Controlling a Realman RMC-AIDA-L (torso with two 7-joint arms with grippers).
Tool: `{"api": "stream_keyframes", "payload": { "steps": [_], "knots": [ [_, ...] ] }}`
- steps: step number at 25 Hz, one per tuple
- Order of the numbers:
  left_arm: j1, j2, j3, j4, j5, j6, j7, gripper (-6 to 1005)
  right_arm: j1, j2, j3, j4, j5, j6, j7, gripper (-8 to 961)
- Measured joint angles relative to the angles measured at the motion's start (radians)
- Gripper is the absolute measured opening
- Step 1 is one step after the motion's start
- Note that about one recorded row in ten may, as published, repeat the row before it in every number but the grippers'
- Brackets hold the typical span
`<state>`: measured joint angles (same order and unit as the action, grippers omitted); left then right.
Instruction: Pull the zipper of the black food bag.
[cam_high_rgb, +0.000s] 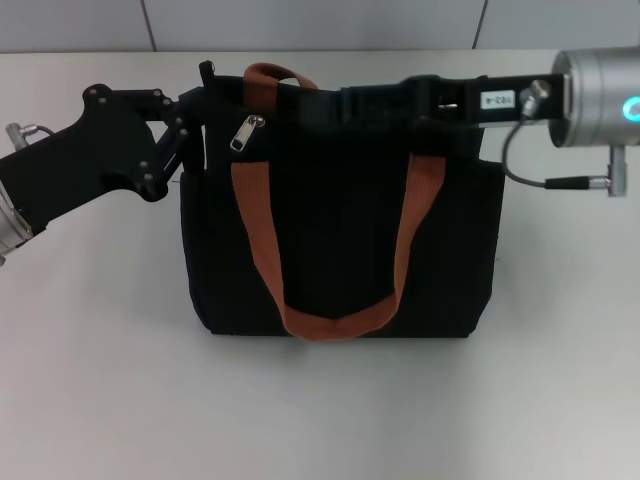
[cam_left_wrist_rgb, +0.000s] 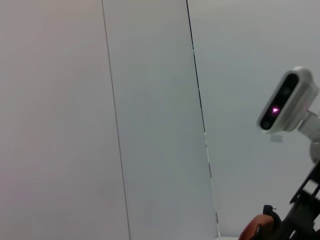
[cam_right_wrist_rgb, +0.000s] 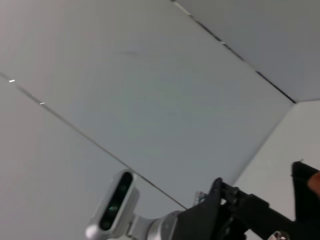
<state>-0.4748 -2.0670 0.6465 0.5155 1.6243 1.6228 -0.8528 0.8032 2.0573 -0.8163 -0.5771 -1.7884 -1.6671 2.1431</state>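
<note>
The black food bag (cam_high_rgb: 340, 220) stands upright in the middle of the table, its near orange-brown handle hanging over the front and the back one standing up above the top edge. The silver zipper pull (cam_high_rgb: 248, 132) hangs loose at the bag's top left, beside the near handle. My left gripper (cam_high_rgb: 197, 105) reaches in from the left and is clamped on the bag's top left corner, just left of the pull. My right gripper (cam_high_rgb: 345, 103) reaches in from the right and lies along the bag's top edge, black against the black fabric. A bit of orange handle (cam_left_wrist_rgb: 254, 229) shows in the left wrist view.
The white table (cam_high_rgb: 320, 410) surrounds the bag, with a grey panelled wall (cam_high_rgb: 320, 20) behind. The left wrist view shows the right arm's wrist camera (cam_left_wrist_rgb: 286, 102). The right wrist view shows the left arm's wrist camera (cam_right_wrist_rgb: 115, 204).
</note>
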Motion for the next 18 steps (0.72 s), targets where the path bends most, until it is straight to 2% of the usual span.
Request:
{"api": "stream_keyframes", "payload": {
  "steps": [2, 8, 18],
  "knots": [
    [0.000, -0.001, -0.002, -0.002, 0.000, 0.001, 0.000, 32, 0.013, -0.001, -0.019, 0.001, 0.000, 0.028, 0.040, 736],
    [-0.001, -0.003, 0.001, -0.011, 0.000, 0.007, 0.006, 33, 0.048, -0.002, -0.069, 0.007, -0.002, 0.084, 0.172, 506],
    [-0.002, -0.004, -0.005, -0.025, 0.000, 0.009, 0.032, 35, 0.089, 0.005, -0.160, 0.007, -0.002, 0.135, 0.301, 454]
  ]
}}
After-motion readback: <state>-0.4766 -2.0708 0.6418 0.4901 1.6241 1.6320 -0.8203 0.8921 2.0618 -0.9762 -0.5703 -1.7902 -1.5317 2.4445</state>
